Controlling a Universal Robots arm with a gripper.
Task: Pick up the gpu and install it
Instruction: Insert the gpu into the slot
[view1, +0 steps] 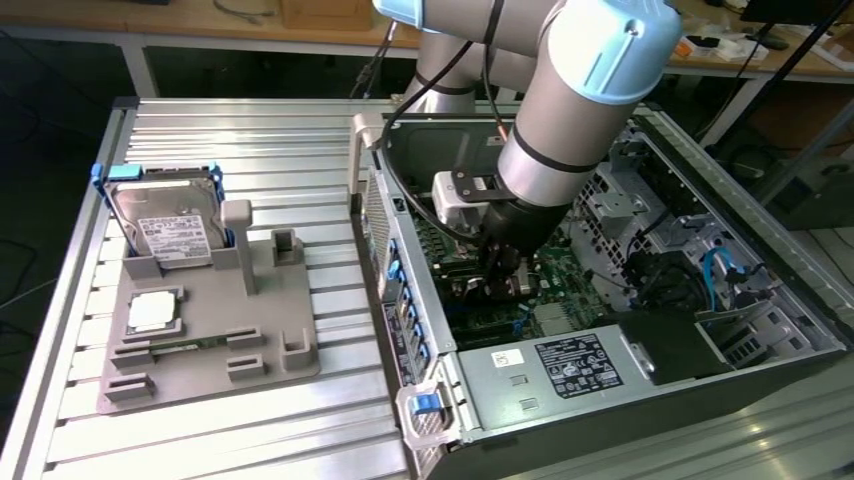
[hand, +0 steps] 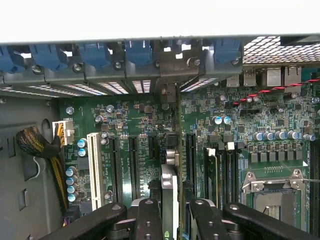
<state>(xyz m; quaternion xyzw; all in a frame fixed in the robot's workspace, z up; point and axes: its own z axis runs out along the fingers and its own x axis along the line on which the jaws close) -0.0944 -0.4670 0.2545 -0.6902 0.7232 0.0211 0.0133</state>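
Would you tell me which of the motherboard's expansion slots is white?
The long slot beside the blue capacitors, nearest the braided cable bundle; the other slots are black.

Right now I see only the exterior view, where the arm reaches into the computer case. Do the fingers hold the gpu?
Observer: Yes. In the wrist view the gpu stands edge-on between the two fingers, over the motherboard.
Operator: Which slots are beside it?
Observer: A short black slot is on one side of it and a long black slot is on the other.
Operator: Are other cards in the way?
Observer: No. Those two slots hold no cards, and neither does the white slot farther along.
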